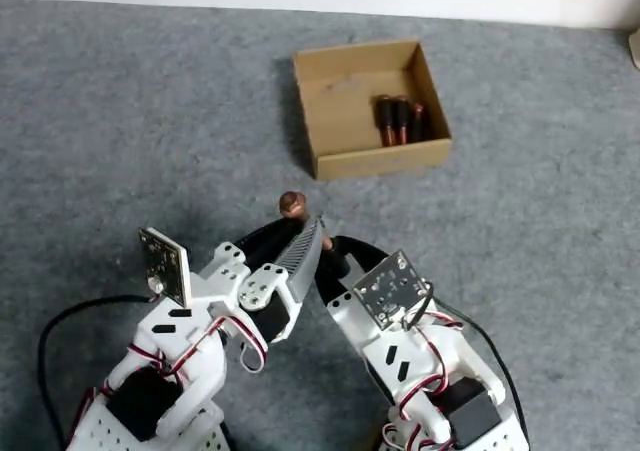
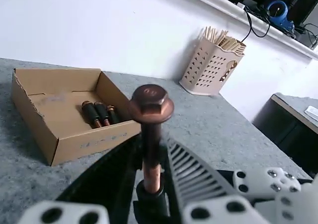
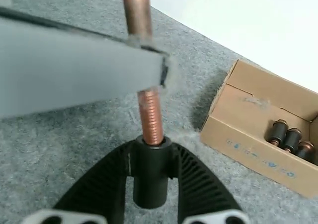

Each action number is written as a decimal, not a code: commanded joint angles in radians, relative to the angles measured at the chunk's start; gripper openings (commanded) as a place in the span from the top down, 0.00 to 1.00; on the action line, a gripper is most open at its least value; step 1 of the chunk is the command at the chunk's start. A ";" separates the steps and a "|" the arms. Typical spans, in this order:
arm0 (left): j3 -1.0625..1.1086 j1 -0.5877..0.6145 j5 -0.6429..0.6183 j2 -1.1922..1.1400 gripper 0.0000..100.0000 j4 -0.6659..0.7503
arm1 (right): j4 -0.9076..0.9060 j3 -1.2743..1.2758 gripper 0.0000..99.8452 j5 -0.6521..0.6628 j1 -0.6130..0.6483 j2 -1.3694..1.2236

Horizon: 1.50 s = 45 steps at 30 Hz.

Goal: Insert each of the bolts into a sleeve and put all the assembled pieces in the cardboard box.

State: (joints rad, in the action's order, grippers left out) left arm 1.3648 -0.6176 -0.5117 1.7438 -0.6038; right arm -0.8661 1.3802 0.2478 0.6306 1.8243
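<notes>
Left end effector (image 2: pixel 151 152) is closed on the bolt (image 2: pixel 151 105) shank. Right end effector (image 3: pixel 149 159), directly below it, is clamped on the sleeve (image 3: pixel 149 182). Bolt tip is entered, not seated. Box (image 1: pixel 345 161), ahead of both, holds three assembled pieces (image 1: pixel 398 121). Remaining: seat the bolt, box it.

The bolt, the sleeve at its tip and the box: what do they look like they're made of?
Bolt: metal with a coppery, slightly shiny finish, judging by its hex head and fine threads. Sleeve: smooth matte black, probably plastic or rubber, though the look leaves that open. Box: plain brown cardboard, with raw cut edges and folded walls.
</notes>
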 commanded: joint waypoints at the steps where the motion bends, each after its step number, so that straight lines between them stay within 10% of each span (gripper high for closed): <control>1: -0.008 -0.039 0.002 0.013 0.99 0.000 | 0.021 -0.004 0.99 0.006 -0.012 0.013; 45: -0.064 -0.036 -0.005 -0.008 0.99 -0.204 | 0.015 -0.007 0.99 0.006 -0.013 0.013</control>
State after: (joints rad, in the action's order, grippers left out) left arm 1.3571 -0.6345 -0.5194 1.7438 -0.7986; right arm -0.8677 1.3817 0.2493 0.6352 1.8243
